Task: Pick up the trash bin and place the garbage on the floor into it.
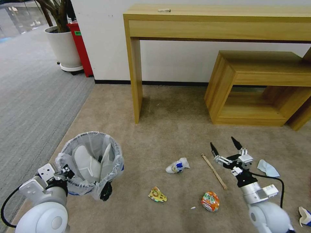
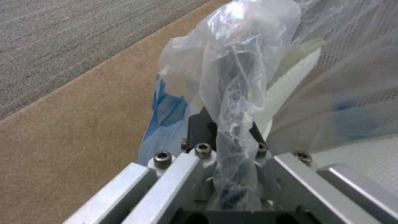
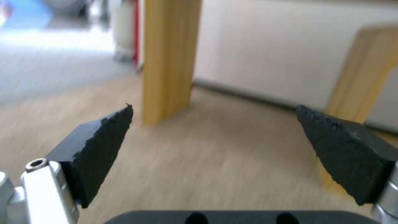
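The trash bin (image 1: 92, 161), light grey mesh with a translucent bag liner, is at the lower left over the beige floor (image 1: 175, 129); two white slippers (image 1: 85, 161) lie inside it. My left gripper (image 1: 67, 172) is shut on its near rim, and the left wrist view shows the liner (image 2: 232, 93) pinched in that gripper (image 2: 226, 133). My right gripper (image 1: 224, 145) is open well above the carpet, over the far end of a wooden stick (image 1: 214, 171). In the right wrist view its fingers (image 3: 99, 146) are spread wide, nothing between them. Garbage on the floor: a crushed blue-white cup (image 1: 177, 165), a yellow wrapper (image 1: 157, 194), an orange packet (image 1: 210, 201), a pale blue tissue (image 1: 267, 168).
A tall wooden table (image 1: 213, 19) stands against the back wall, its leg (image 1: 136, 81) ahead. A low wooden bench (image 1: 259, 87) is at the right. Grey ribbed carpet (image 1: 29, 97), a white planter (image 1: 63, 47) and a red box (image 1: 81, 51) are at the left.
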Tool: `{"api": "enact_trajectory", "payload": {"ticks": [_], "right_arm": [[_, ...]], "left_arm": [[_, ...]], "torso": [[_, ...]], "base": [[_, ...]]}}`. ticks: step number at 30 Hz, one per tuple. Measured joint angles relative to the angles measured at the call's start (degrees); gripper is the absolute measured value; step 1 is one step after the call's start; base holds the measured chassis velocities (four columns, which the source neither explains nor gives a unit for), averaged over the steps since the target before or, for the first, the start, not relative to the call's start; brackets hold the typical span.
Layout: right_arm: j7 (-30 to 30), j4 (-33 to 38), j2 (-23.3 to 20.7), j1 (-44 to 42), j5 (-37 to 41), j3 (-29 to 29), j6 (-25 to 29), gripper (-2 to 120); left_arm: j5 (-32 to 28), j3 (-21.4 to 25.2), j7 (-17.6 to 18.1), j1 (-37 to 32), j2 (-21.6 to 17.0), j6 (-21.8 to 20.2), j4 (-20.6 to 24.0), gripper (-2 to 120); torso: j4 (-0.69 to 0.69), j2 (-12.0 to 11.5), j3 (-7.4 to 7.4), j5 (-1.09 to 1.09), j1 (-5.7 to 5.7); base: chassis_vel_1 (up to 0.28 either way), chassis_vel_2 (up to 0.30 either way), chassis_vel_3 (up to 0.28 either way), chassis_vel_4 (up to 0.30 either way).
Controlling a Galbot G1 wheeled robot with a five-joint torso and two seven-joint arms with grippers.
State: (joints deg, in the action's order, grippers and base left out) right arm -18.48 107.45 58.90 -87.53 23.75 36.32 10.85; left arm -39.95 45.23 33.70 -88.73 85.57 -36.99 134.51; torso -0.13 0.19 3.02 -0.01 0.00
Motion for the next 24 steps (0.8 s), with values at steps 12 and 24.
{"api": "enact_trajectory", "payload": {"ticks": [12,24], "right_arm": [[-19.78,-5.94,-6.61,5.17,-8.01,-5.29,-19.05,100],[-19.77,-14.45,-9.78,6.34,-16.45,-11.06,-23.90,100]], "left_arm": [[2.19,-0.77,-0.18,-0.37,1.14,0.37,0.40,0],[3.56,-1.19,-0.23,-0.78,2.24,0.50,0.76,0]], "torso": [[0.01,-0.01,0.00,0.02,0.00],[0.00,-0.01,0.00,0.00,0.00]], "base": [[0.000,0.000,0.000,0.000],[0.000,0.000,0.000,0.000]]}}
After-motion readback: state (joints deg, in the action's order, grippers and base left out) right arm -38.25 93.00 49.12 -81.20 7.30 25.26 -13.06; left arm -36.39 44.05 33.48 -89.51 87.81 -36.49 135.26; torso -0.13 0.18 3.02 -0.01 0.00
